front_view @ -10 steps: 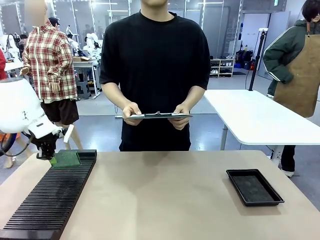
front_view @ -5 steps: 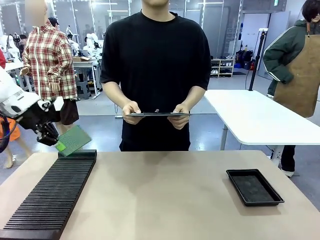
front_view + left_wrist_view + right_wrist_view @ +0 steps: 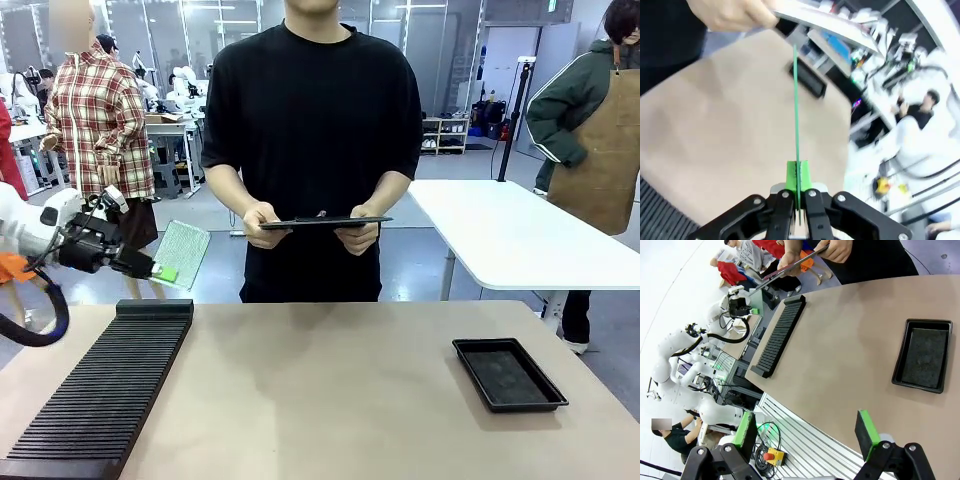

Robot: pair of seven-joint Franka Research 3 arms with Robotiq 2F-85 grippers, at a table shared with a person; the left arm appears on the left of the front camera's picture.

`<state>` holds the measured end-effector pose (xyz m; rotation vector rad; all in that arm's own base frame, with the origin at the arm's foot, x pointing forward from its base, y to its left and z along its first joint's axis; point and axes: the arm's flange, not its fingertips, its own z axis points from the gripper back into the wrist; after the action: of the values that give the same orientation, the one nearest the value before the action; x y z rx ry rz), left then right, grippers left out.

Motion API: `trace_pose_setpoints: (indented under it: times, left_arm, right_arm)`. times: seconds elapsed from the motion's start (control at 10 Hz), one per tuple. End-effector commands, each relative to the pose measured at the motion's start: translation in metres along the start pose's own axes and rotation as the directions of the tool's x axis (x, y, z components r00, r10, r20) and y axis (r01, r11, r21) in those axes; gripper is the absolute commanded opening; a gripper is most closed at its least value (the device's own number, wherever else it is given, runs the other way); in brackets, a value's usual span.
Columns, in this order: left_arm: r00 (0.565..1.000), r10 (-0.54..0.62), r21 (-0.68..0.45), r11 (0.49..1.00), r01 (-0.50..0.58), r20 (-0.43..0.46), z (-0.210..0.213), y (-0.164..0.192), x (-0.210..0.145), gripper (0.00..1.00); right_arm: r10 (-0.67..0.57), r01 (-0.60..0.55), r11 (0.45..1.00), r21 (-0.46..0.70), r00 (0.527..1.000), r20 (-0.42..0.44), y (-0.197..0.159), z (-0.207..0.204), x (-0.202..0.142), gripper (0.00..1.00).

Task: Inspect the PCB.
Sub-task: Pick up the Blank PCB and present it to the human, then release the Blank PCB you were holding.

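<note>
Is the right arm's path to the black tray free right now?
Probably yes: the right gripper hangs open, and only bare tabletop lies between it and the black tray.

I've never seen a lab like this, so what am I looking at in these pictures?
Two robot arms share a table with a person. The front picture looks across it from between the arms; the other two come from cameras on each wrist. The left pincer is shut on a thin green PCB, held in the air near a black slotted rack; its wrist camera sees the board edge-on. The right pincer hangs open, holding nothing. A shallow black tray lies on the table, and the person holds a clipboard.
</note>
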<state>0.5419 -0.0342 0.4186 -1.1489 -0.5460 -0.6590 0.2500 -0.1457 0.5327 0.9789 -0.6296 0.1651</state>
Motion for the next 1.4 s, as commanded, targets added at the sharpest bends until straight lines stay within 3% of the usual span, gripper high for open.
trace_pose_setpoints:
  times: [0.0,0.1,0.3,1.3]
  left_arm:
    - [0.977,0.114,-0.092,0.991,-0.099,0.179,-0.023,0.007,-0.007,0.03]
    - [0.962,0.151,-0.115,0.985,-0.128,0.226,-0.032,0.008,-0.014,0.03]
    - [0.955,0.212,-0.235,0.958,-0.162,0.207,-0.043,0.007,-0.027,0.03]
    - [0.96,0.202,-0.19,0.968,-0.165,0.194,-0.05,0.011,-0.032,0.03]
  right_arm:
    - [0.019,-0.019,1.0,0.008,1.0,0.006,-0.001,0.0,0.0,1.0]
    - [0.019,-0.019,1.0,0.008,1.0,0.006,-0.001,0.0,0.0,1.0]
    - [0.019,-0.019,1.0,0.008,1.0,0.006,-0.001,0.0,0.0,1.0]
    - [0.019,-0.019,1.0,0.008,1.0,0.006,-0.001,0.0,0.0,1.0]
